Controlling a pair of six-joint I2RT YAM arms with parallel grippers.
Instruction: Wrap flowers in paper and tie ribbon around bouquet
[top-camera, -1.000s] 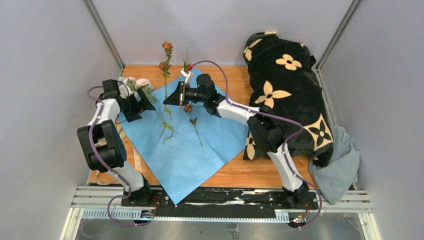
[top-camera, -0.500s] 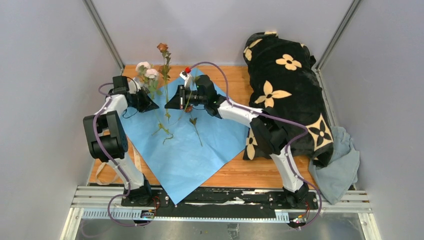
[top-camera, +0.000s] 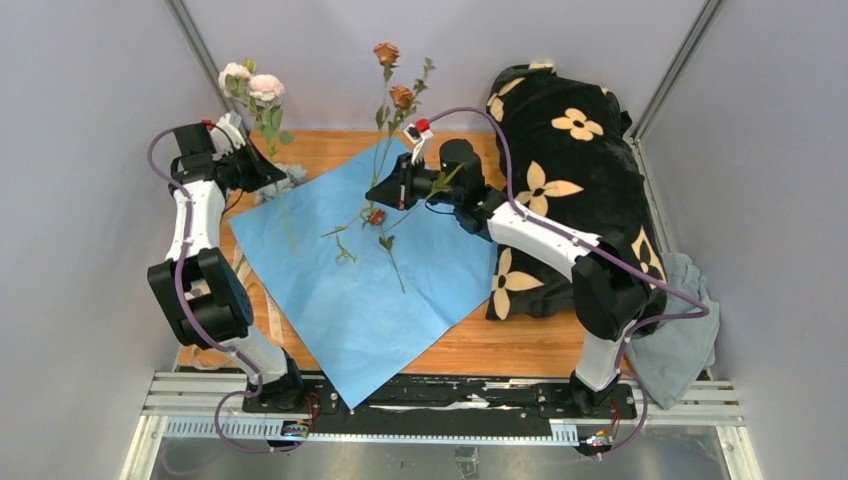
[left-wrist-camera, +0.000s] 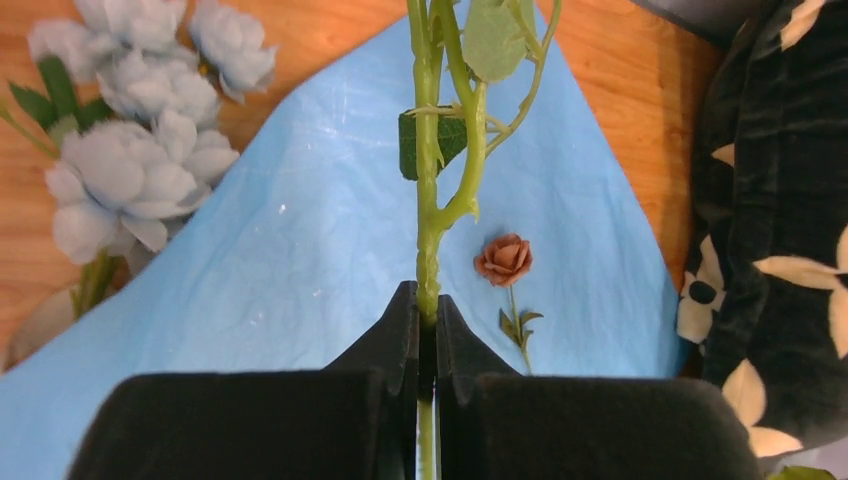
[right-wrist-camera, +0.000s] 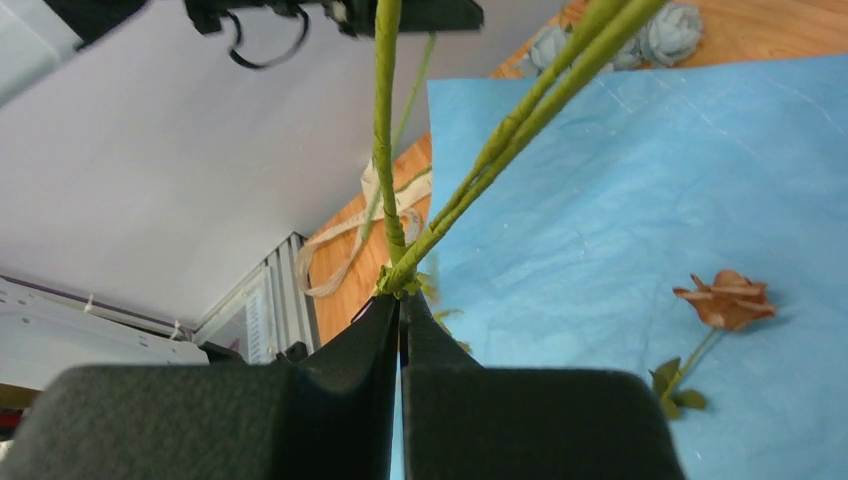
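Observation:
My left gripper is shut on a thin green stem and holds it upright, its pale pink blooms high at the back left. My right gripper is shut on a few green stems whose pink-brown roses stand above the table's far edge. The paper lies flat, light blue side up. One loose rose lies on it. Pale blue blooms rest off the paper's back left corner. The ribbon lies by the paper's left edge.
A black plush blanket with cream flower prints is heaped along the right side, touching the paper's right corner. A grey-blue cloth lies at the near right. Grey walls close in at the back and both sides.
My left gripper shut on a stem and lifted it up and back to the left. My right gripper swung to the right and raised its roses higher.

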